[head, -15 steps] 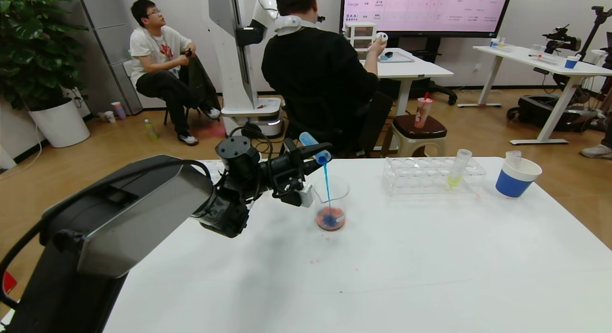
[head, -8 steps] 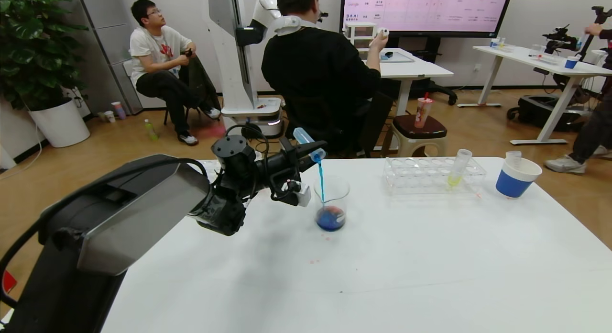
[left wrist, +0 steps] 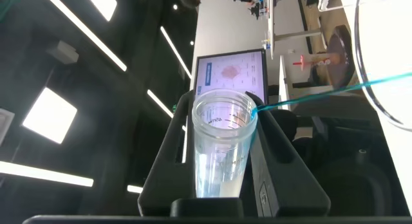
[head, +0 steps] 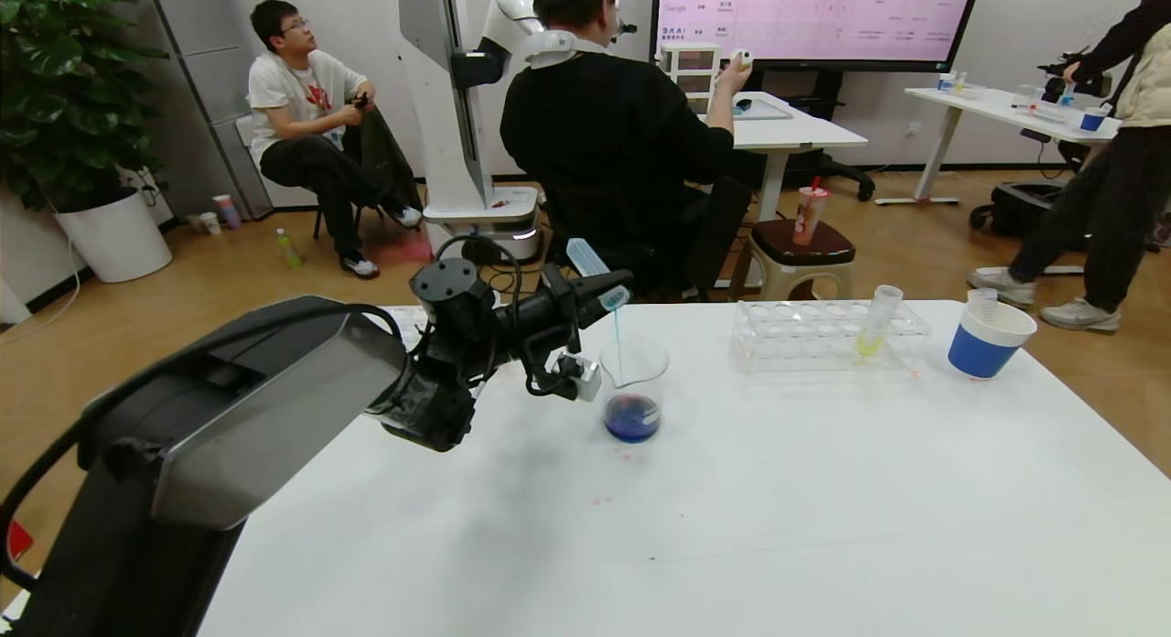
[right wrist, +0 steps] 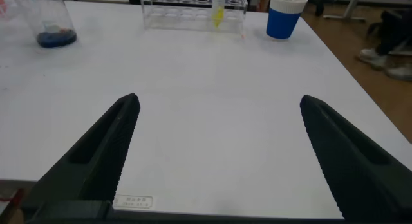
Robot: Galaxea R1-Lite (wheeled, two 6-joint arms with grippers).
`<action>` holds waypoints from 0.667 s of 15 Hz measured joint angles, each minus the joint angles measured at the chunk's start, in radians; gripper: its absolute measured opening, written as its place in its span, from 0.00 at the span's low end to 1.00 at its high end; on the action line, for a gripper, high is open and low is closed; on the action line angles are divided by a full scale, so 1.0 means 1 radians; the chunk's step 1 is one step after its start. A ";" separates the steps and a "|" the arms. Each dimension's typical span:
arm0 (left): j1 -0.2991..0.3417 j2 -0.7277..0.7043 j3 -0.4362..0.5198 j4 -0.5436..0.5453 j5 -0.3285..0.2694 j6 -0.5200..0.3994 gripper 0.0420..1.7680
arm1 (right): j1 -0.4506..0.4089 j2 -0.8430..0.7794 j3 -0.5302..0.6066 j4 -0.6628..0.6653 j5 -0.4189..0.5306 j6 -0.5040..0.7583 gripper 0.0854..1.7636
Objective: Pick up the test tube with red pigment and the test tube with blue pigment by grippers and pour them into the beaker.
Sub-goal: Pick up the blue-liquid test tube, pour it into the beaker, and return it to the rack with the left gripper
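Blue tube tipped over beaker.
My left claw (head: pixel 599 294) pinches the test tube with blue pigment (head: pixel 593 271), nearly drained, a thin blue stream falling into the beaker (head: pixel 633 387) on the counter (head: pixel 778 491). Right claw (right wrist: pixel 215 159) hangs spread above the counter.

Beaker (head: pixel 633 383): clear, dark blue liquid. Test tube with blue pigment (head: pixel 595 271): clear, thin cyan stream. Paper cup (head: pixel 990 340): blue, white rim. Tabletop (head: pixel 778 509): white. Left end effector (head: pixel 585 298): black.
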 joint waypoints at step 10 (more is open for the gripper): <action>-0.017 -0.006 -0.004 -0.041 0.067 -0.167 0.27 | 0.000 0.000 0.000 0.000 0.000 0.000 0.98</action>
